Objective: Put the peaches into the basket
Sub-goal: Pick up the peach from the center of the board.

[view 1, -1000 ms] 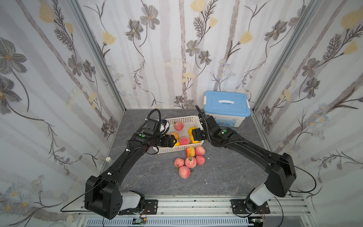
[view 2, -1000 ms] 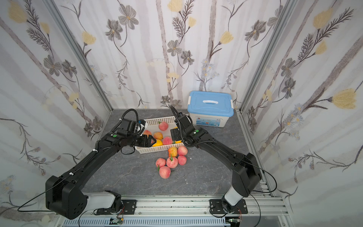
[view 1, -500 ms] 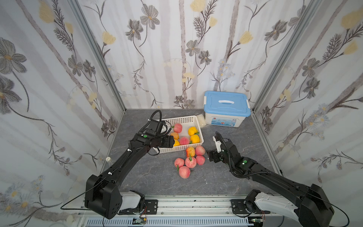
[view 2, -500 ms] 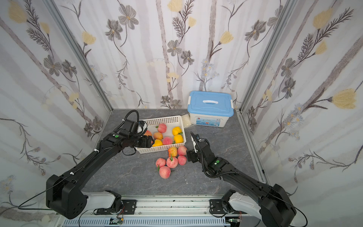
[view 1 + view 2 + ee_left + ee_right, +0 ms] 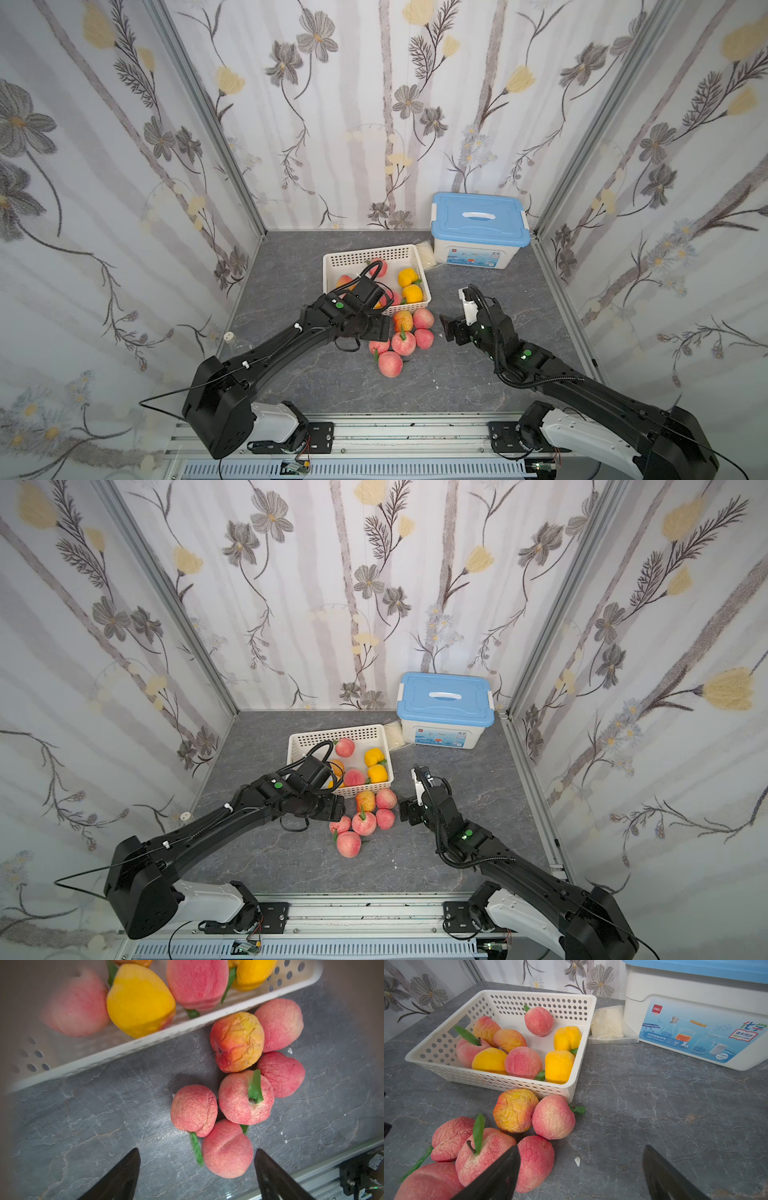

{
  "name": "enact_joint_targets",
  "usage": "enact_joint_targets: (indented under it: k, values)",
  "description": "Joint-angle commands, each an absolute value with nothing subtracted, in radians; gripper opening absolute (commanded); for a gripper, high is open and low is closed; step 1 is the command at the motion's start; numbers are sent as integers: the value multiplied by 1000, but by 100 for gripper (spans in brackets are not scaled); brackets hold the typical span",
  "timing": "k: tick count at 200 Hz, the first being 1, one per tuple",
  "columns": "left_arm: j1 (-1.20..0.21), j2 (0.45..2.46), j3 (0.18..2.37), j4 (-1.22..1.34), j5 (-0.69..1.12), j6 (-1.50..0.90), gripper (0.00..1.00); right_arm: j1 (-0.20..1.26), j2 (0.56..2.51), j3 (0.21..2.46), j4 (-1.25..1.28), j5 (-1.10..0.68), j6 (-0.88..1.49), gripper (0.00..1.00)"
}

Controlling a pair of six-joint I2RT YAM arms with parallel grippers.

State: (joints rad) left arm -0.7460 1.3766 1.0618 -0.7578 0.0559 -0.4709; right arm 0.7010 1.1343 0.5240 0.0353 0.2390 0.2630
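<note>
We see soft, even, bright light in both top views, with only faint shadows under the peaches [image 5: 403,343]. From the left wrist, the corners darken, and one pink peach [image 5: 76,1003] in the basket [image 5: 124,1051], beyond the left claw [image 5: 196,1152], is blurred. From the right wrist, the right claw [image 5: 581,1148] shows soft-edged fingers [image 5: 500,1174], and the box [image 5: 695,1022] beyond it looks stretched near the edge.
</note>
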Motion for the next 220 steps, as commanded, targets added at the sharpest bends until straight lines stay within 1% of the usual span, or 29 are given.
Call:
enact_joint_targets:
  k: [1,36,107,200,220]
  values:
    - [-786,1421,1070,-758,28,-540,89,705,1138,532,73,253,261,91]
    - [-795,1511,1081,-762,-17,-540,89,705,1140,536,65,263,261,91]
    - [-776,1652,1129,-741,4,-480,89,708,1141,535,69,258,253,91]
    - [-748,1697,1085,-700,0,-477,81,710,1149,542,66,262,252,91]
    - [-746,1707,1081,-691,3,-477,76,711,1150,543,65,262,251,91]
